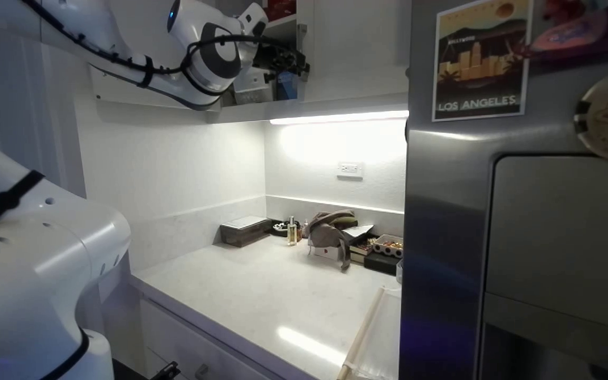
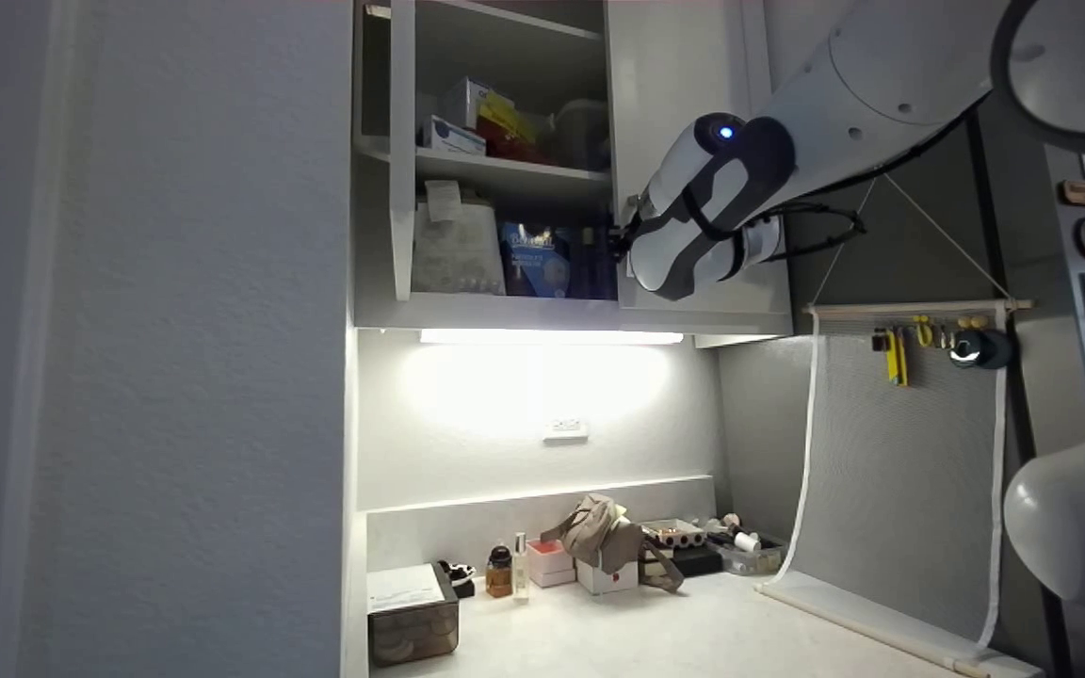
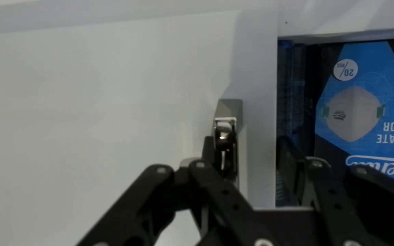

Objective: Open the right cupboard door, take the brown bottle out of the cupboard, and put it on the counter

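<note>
The right cupboard door (image 2: 674, 89) sits closed on the cupboard (image 2: 524, 313). At its free edge is the gripper (image 3: 246, 149), its fingers (image 3: 291, 167) apart: one is just past that edge, its partner beside the handle (image 3: 227, 136) on the door's face; whether they grasp handle and edge together or merely straddle them, I cannot tell. A blue mask box (image 3: 351, 102) stands inside, just past the door's edge, and the counter (image 2: 561, 636) lies well below the door. The brown bottle is out of sight, presumably behind the door. The panel looks stiff and smooth, so it should swing rather than flex but offer little to pinch; the shiny handle is the firm place to pull, outward along the door's arc. The bottle is probably light, rigid and slick, perhaps breakable, so it wants a gentle squeeze around the middle of its body.
</note>
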Motion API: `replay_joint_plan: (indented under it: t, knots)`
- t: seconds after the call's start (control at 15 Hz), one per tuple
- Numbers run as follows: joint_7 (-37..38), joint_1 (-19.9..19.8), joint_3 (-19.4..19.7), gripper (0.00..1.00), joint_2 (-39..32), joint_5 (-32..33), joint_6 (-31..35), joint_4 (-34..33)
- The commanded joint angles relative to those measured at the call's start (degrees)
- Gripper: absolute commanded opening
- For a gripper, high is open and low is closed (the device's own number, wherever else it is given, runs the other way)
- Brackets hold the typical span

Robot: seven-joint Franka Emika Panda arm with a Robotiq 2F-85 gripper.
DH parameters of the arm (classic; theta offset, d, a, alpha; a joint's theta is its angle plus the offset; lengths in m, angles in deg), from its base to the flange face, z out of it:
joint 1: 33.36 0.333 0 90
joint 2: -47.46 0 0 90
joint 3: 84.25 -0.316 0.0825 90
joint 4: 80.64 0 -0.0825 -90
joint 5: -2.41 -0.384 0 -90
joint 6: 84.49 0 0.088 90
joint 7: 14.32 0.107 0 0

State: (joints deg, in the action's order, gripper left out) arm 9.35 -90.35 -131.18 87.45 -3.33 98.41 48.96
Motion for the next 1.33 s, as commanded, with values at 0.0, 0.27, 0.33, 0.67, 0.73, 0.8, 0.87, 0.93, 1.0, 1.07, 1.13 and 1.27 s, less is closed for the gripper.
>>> replay_joint_plan:
  t: [0.0,0.27,0.33,0.67,0.73,0.8,0.87,0.93,1.0,1.07,1.13,1.27]
  knots:
    - [-3.6,5.7,5.8,0.22,-0.1,0.4,-6.9,0.3]
    - [-7.1,16.9,16.1,0.22,0.5,2.3,-15.3,1.2]
    - [-7.6,19.6,18.6,0.22,0.6,3.2,-17.5,1.0]
    - [-7.7,30.3,28.4,0.22,1.2,8.7,-25.1,0.6]
    - [-8.1,32.1,30.0,0.22,1.1,9.3,-26.5,0.5]
    - [-9.0,34.6,31.9,0.22,0.7,9.5,-28.7,-0.1]
    - [-10.1,36.9,33.8,0.22,0.3,9.4,-31.3,-0.8]
    - [-11.1,39.0,35.6,0.22,-0.1,9.2,-34.3,-1.9]
    - [-12.6,41.5,37.7,0.22,-0.6,8.7,-37.1,-2.8]
    - [-13.7,43.4,39.5,0.22,-0.9,8.4,-39.9,-4.1]
    - [-14.6,45.1,41.1,0.22,-1.2,8.2,-42.8,-5.5]
    - [-15.5,47.4,43.4,0.22,-1.4,8.2,-48.8,-8.1]
